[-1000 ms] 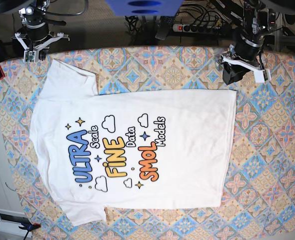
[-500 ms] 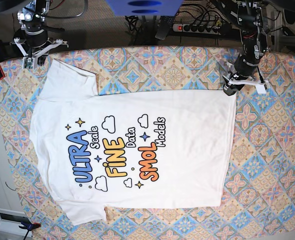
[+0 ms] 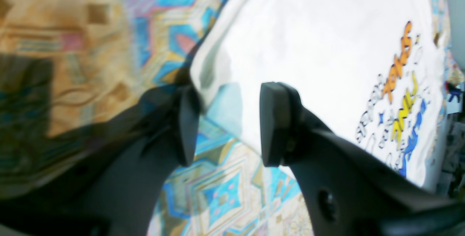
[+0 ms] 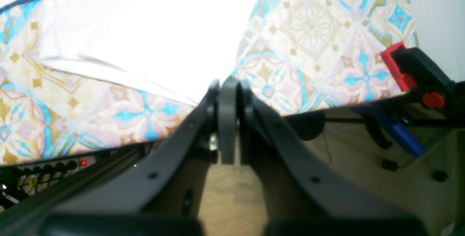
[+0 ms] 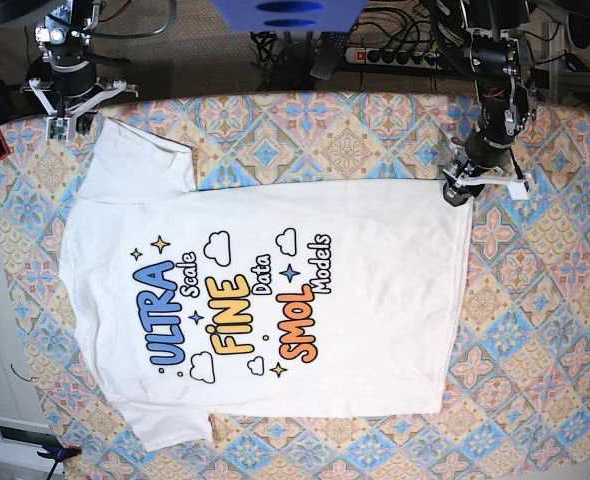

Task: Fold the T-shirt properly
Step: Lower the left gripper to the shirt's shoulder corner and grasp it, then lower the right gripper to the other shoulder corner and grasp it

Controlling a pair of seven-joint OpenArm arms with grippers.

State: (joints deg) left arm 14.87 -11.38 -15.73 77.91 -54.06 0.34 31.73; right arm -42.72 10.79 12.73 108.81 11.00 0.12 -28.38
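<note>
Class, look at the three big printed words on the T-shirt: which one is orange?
SMOL on the T-shirt. ULTRA is blue and FINE is yellow.

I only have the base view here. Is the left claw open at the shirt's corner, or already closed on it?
Observer: Open. In the left wrist view the left claw has its jaws apart, and the T-shirt corner shows in the gap between them.
Operator: And the right claw, is it holding any cloth?
Observer: No. The right wrist view shows the right claw shut with nothing between its jaws. The sleeve lies just beyond its tip.
</note>
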